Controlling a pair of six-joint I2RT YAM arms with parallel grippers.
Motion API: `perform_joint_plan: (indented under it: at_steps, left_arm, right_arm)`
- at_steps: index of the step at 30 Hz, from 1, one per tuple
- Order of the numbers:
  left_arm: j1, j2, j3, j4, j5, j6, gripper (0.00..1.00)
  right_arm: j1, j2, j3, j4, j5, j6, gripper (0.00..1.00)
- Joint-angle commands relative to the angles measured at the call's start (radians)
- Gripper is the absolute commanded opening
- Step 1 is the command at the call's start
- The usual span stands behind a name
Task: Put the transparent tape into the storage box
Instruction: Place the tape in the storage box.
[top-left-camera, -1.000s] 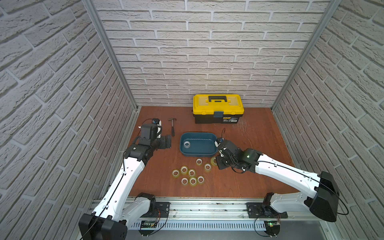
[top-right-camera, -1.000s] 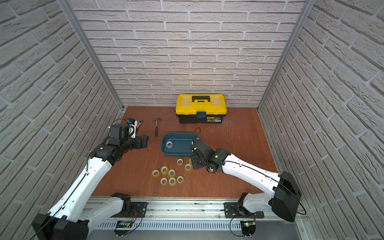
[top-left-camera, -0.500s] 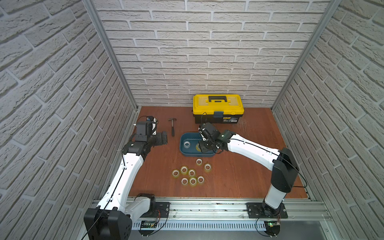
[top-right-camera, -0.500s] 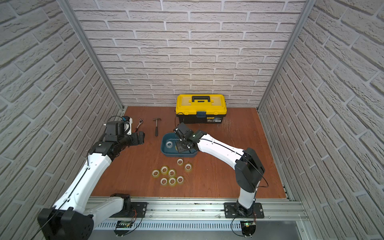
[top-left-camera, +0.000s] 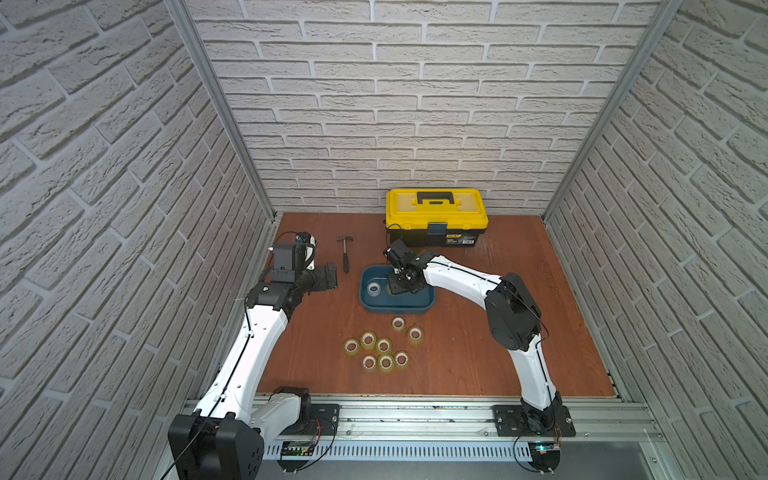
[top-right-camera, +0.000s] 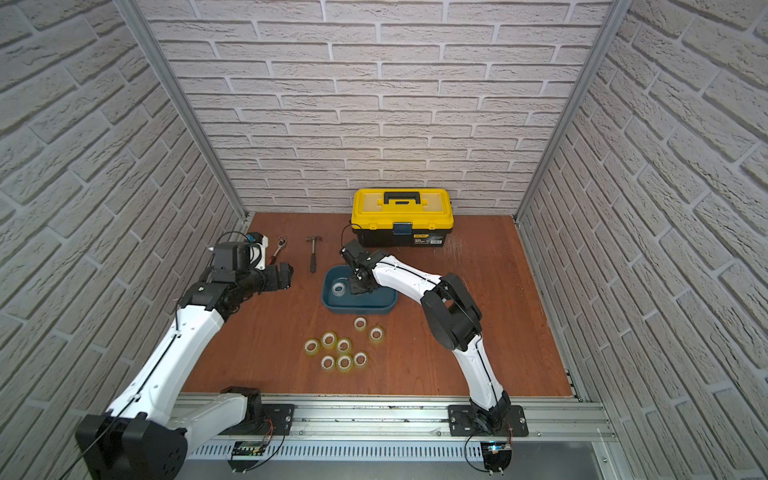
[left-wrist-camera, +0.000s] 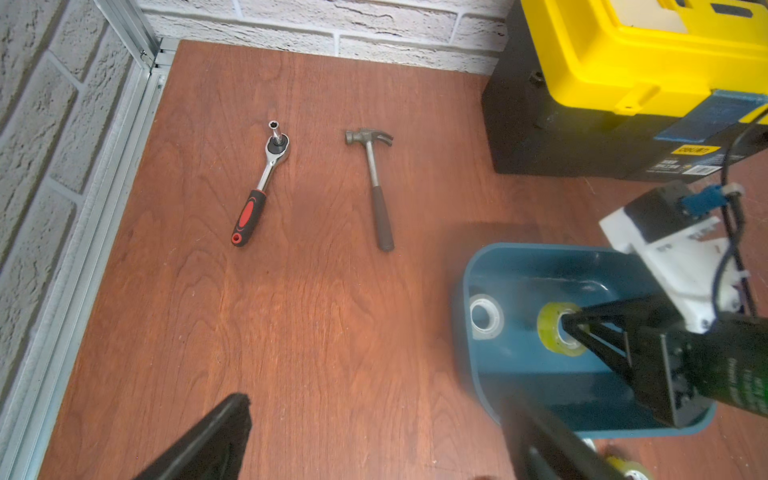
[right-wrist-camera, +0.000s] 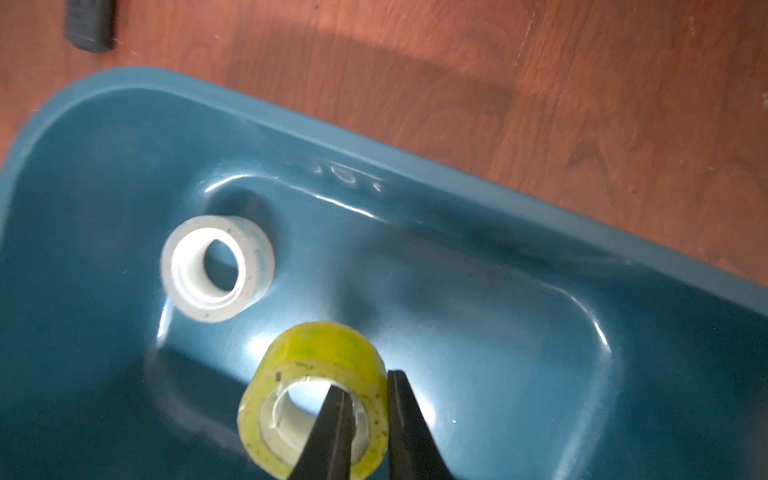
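My right gripper (right-wrist-camera: 365, 380) is pinched on the wall of a yellow tape roll (right-wrist-camera: 324, 349), one finger in the hole and one outside. The roll hangs tipped inside the storage box (right-wrist-camera: 478, 316). A grey roll (right-wrist-camera: 189, 274) lies on the box floor just beside it. Eight more rolls (top-left-camera: 377, 345) sit on the counter (top-left-camera: 478, 340) near the box. My left gripper (left-wrist-camera: 378, 405) is wide open and holds nothing.

Right arm (top-left-camera: 457, 276) reaches far-left from its near-right base, wrist bent down, right gripper (right-wrist-camera: 365, 384) pinching one tape roll (right-wrist-camera: 316, 353); left arm (top-left-camera: 257, 332) stretches far, left gripper (top-left-camera: 331, 280) slanted down, jaws wide apart
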Motion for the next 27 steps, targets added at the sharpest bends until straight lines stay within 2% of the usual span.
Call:
perform_joint_plan:
  at_steps: [1,5,10,12,20,27]
  left_arm:
    - [-0.001,-0.010,-0.006,0.025,0.019,0.000,0.98]
    - [-0.003,-0.012,-0.008,0.025,0.024,0.000,0.98]
    - [-0.003,-0.013,-0.009,0.025,0.022,0.001,0.98]
    - [-0.003,-0.013,-0.009,0.025,0.022,0.001,0.98]
    - [-0.006,-0.018,-0.011,0.022,0.013,0.003,0.98]
    - [-0.033,-0.030,0.004,-0.010,0.000,-0.006,0.98]
  right_arm:
    - [0.001,0.029,0.040,0.010,0.018,0.018,0.03]
    - [0.001,0.054,0.054,0.032,0.028,0.042,0.08]
    - [0.001,0.097,0.105,0.029,0.026,0.063,0.30]
    - [0.001,0.111,0.128,0.026,0.012,0.074,0.34]
    - [0.002,0.082,0.141,0.081,-0.072,0.115,0.37]
    - [0.003,-0.079,0.070,0.080,-0.062,0.082,0.39]
